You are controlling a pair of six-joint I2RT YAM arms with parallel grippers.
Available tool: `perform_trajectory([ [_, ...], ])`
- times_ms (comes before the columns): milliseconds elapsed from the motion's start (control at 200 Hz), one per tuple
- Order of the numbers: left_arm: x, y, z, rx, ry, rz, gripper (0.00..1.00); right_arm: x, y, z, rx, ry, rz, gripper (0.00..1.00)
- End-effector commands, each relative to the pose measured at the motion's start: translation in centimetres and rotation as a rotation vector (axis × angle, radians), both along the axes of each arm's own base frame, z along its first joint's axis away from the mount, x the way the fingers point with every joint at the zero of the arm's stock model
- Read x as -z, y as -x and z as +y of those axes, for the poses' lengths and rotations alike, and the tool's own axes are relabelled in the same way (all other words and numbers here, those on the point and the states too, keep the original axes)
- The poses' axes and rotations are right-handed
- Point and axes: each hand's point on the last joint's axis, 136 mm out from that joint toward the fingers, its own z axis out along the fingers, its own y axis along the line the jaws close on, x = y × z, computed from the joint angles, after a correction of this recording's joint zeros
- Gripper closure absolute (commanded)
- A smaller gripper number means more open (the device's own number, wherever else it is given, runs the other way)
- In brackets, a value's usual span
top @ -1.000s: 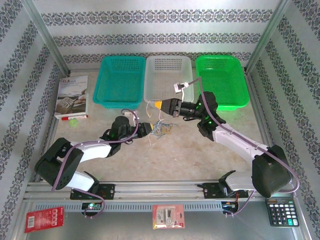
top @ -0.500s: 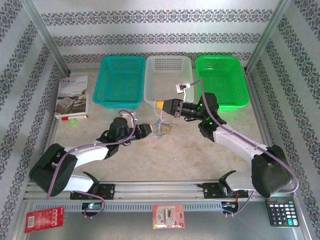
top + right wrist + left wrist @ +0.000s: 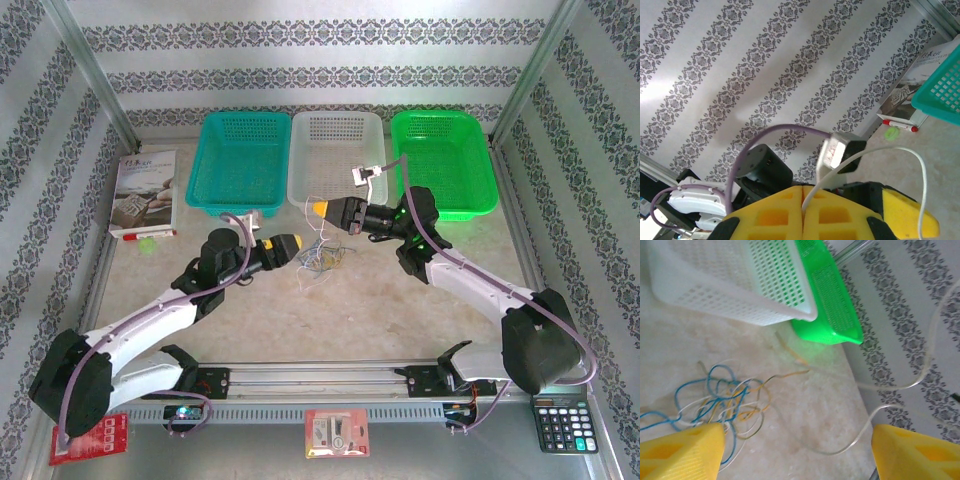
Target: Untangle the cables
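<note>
Our right claw (image 3: 802,200) clamps one whitish wire (image 3: 885,147); our left claw (image 3: 797,450) stands open. The cables (image 3: 725,400) just ahead of it look limp and light, so we'd pinch one outer loop.

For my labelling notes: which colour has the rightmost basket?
The rightmost basket is bright green, best seen in the top external view.

Teal basket (image 3: 240,160), white basket (image 3: 332,148), green basket (image 3: 442,150) at back; book (image 3: 143,190) left.
</note>
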Motion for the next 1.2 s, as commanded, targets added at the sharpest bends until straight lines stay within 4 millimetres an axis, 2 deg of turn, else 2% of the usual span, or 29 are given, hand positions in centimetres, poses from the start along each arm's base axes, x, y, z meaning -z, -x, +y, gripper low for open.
perform_trajectory([
  [0, -4.2, -0.5, -0.5, 0.029, 0.046, -0.100, 0.22, -0.3, 0.3, 0.2, -0.020, -0.015, -0.029, 1.00],
  [140, -6.4, -0.8, -1.1, 0.058, 0.056, -0.153, 0.21, -0.1, 0.3, 0.6, -0.031, -0.015, -0.023, 1.00],
  [240, -6.9, -1.2, -1.7, 0.076, 0.058, -0.160, 0.21, -0.1, 0.5, 1.0, -0.044, -0.015, -0.023, 1.00],
  [400, -6.0, -2.5, -2.4, 0.075, 0.050, -0.143, 0.22, -0.5, 0.9, 1.4, -0.063, -0.020, -0.031, 1.00],
  [510, -5.0, -3.4, -2.8, 0.064, 0.042, -0.133, 0.29, -0.9, 1.3, 1.5, -0.069, -0.026, -0.039, 1.00],
  [565, -4.6, -3.8, -2.8, 0.057, 0.035, -0.131, 0.37, -1.0, 1.5, 1.5, -0.071, -0.027, -0.041, 1.00],
  [645, -4.5, -4.4, -2.7, 0.036, 0.019, -0.138, 0.56, -0.8, 1.6, 1.4, -0.074, -0.025, -0.039, 1.00],
  [684, -5.0, -4.7, -2.5, 0.022, 0.018, -0.149, 0.68, -0.5, 1.6, 1.4, -0.070, -0.021, -0.034, 1.00],
  [719, -5.6, -4.7, -2.5, 0.020, 0.022, -0.157, 0.84, -0.3, 1.5, 1.2, -0.064, -0.018, -0.031, 1.00],
  [774, -6.9, -4.6, -2.5, 0.022, 0.029, -0.182, 1.00, 0.4, 1.2, 1.0, -0.047, -0.012, -0.019, 1.00],
  [919, -9.6, -3.7, -1.6, 0.010, 0.021, -0.251, 1.00, 2.0, 0.2, 0.1, 0.012, 0.005, 0.009, 1.00],
  [1069, -8.8, -3.1, 0.7, -0.072, -0.114, -0.242, 1.00, 3.5, -0.7, -0.5, 0.053, 0.021, 0.049, 1.00],
  [1199, -8.3, -2.6, 1.4, -0.086, -0.148, -0.242, 1.00, 3.8, -0.7, -0.4, 0.052, 0.025, 0.058, 1.00],
])
